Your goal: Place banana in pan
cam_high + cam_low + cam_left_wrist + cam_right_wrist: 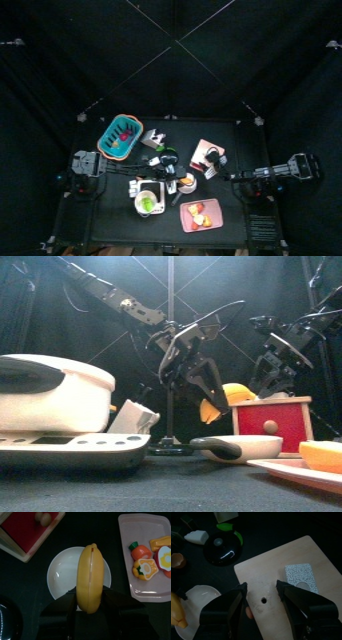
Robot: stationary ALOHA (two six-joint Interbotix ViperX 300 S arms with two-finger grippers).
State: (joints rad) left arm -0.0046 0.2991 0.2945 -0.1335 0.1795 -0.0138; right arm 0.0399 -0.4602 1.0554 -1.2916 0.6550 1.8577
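Top view: the small black table (120,215) carries a teal basket (120,137) at far left, a wooden block (210,154) right of centre, a white rectangular tray (147,196) with a green item near centre, and a pink tray (202,214) at near right. Both arms reach in from their sides toward the middle; the banana and pan are too small to separate here. Front view: the left gripper (198,381) hangs behind the table things with the banana (210,409) showing as a yellow end between its jaws, above the dark-handled pan (241,446). A white appliance (54,391) fills the near left; a red-fronted box (271,416) stands at right with an orange piece (238,393) in front of it. The right gripper (277,374) hangs further right. Left wrist view: the banana (91,577) is clamped lengthwise between the left jaws, directly over the pan (63,572), whose pale round interior shows on both sides of it; whether fruit touches pan cannot be told. The pink tray (133,587) with toy food lies just beside the pan. Right wrist view: the right gripper (263,598) has its jaws apart, holding nothing, over a light wooden board (284,567); the pan's rim (201,597) and banana tip (178,614) show at one edge.
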